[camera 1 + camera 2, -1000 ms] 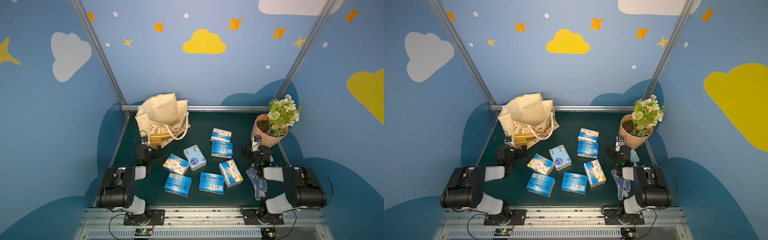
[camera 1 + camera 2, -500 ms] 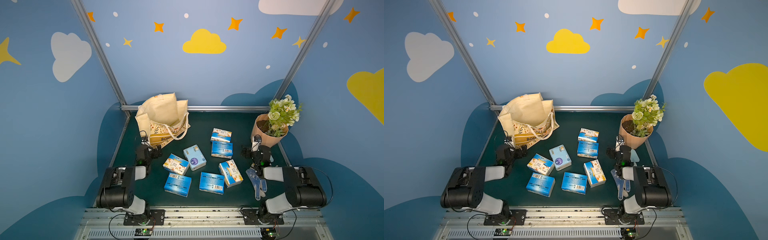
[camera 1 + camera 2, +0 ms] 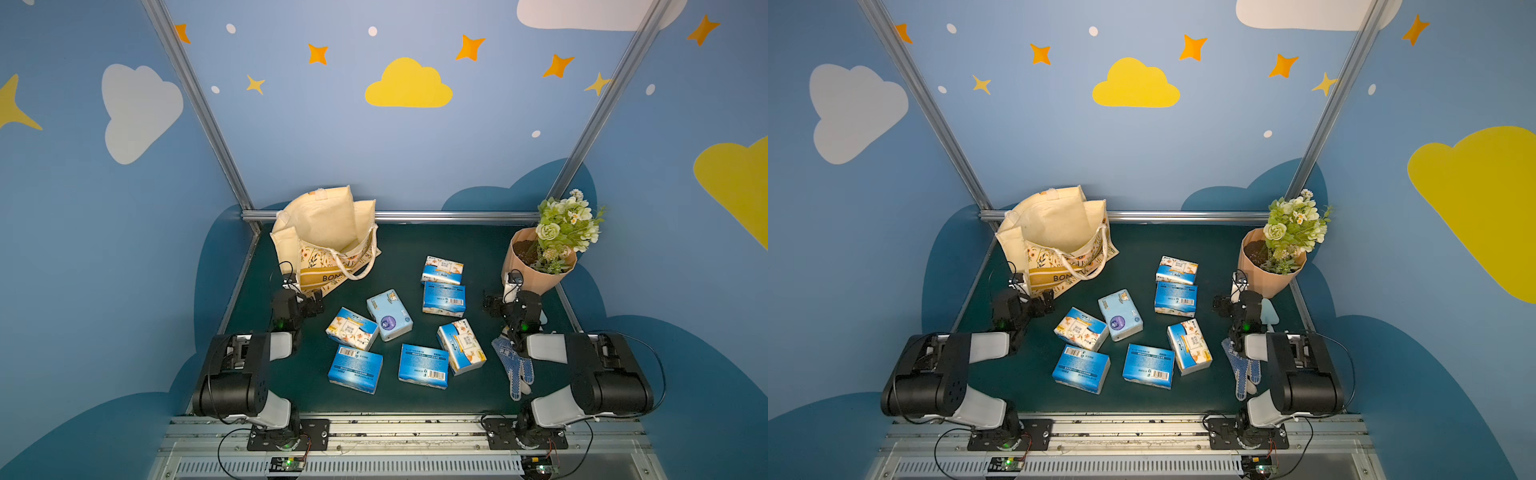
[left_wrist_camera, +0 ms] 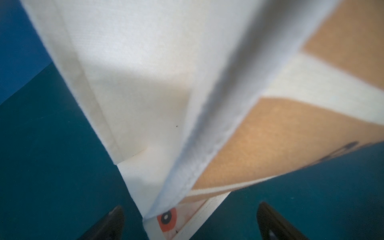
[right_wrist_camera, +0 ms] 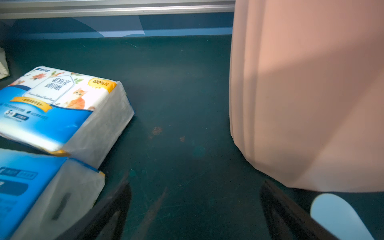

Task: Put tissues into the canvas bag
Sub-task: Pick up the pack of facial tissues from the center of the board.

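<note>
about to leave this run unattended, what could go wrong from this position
The left gripper sits open right at the lower corner of the canvas bag; a nudge might slump the soft bag and close its mouth. The right gripper is close beside the flower pot; a wide swing could tip it. The glove beside a tissue pack might get grabbed instead.

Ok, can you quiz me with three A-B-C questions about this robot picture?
1. Where is the canvas bag? A) far left corner B) front edge C) hanging up
2. How many tissue packs lie on the table? A) five B) seven C) nine
3. The left fingers are: A) open, gripping nothing B) shut on a pack C) shut on a handle
Answers: 1 A, it stands far back on the left side. 2 B, seven show in both top views. 3 A, the left wrist view shows them wide apart.
</note>
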Motion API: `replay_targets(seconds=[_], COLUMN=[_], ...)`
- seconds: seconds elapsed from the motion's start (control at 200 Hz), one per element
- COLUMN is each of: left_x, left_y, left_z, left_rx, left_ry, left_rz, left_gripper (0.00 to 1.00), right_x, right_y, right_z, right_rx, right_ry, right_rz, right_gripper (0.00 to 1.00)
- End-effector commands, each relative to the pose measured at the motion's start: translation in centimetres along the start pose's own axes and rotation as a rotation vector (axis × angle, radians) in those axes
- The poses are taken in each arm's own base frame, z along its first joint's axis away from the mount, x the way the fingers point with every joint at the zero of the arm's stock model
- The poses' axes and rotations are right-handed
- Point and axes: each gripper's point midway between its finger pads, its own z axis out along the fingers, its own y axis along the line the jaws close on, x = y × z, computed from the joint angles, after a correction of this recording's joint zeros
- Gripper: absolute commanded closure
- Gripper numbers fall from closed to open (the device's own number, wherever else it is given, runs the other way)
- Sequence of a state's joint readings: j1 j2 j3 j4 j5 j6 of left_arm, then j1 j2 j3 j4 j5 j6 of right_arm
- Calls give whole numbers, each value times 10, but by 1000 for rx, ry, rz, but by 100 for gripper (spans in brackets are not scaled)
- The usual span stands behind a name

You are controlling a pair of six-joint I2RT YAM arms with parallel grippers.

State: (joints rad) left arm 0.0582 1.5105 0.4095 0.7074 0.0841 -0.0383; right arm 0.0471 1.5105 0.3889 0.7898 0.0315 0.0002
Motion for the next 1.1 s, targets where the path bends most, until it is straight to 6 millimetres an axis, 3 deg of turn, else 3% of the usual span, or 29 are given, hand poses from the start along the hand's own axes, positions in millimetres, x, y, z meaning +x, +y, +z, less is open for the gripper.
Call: replay_targets(seconds=[0.0, 0.265, 0.365, 0.506, 0.641, 0.786, 1.076, 1.091], left_x=[-9, -11, -20, -23, -6, 0, 31, 31], left_y=[-1, -3, -6, -11, -14, -20, -47, -48], left_z=[3, 1, 0, -10, -23, -41, -81, -83], left_rx=[1, 8, 10, 26, 57, 93, 280, 288], left_ry=[-25, -28, 7, 56, 133, 160, 335, 337], left_rz=[2, 4, 9, 14, 4, 48, 209, 220], left_gripper=[0, 0, 0, 0, 0, 0, 0, 0], right_x=[-9, -8, -21, -31, -41, -47, -44, -54], right_y=[1, 0, -1, 9, 12, 7, 43, 47], right_z=[3, 2, -4, -10, -27, -48, -94, -97], right_rx=[-8, -6, 33, 22, 58, 115, -36, -59], right_ry=[-26, -28, -43, 78, 64, 106, 255, 242], right_rz=[2, 1, -14, -55, -39, 66, 348, 357], right_gripper=[3, 3, 3, 3, 3, 3, 3, 3])
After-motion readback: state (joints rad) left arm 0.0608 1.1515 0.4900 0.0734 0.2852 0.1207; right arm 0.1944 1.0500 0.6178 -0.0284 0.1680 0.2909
